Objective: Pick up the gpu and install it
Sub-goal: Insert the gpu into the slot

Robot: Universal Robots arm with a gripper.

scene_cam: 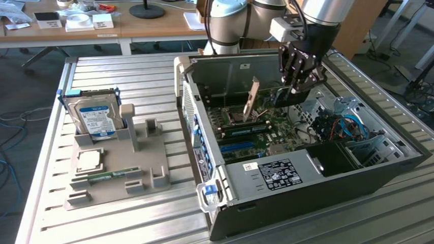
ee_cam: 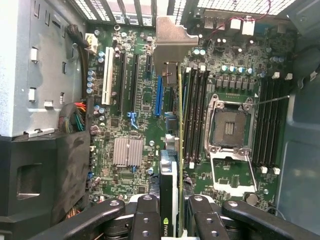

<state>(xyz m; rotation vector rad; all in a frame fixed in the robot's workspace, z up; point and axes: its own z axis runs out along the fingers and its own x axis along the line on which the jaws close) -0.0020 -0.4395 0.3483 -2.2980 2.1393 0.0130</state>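
**Exterior view:** The robot arm [scene_cam: 318, 15] reaches down from above into the open computer case [scene_cam: 305, 183]. Its wrist points straight down, and its claw [scene_cam: 298, 90] hangs over the rear part of the green main board [scene_cam: 261, 134]. The claw is about half closed and grips the gpu [scene_cam: 253, 96]. The gpu stands on edge, with its silver bracket toward the exterior view's left. Beside the case on the slatted metal table [scene_cam: 101, 71], a grey tray [scene_cam: 125, 162] holds a hard drive [scene_cam: 95, 117] upright.

**Wrist view:** Two black fingers [ee_cam: 145, 220] clamp the gpu [ee_cam: 170, 50] from both sides. It is seen edge-on over the main board, between the blue slot [ee_cam: 159, 95] and the long memory slots [ee_cam: 195, 115]. Whether its lower edge touches the board cannot be told.
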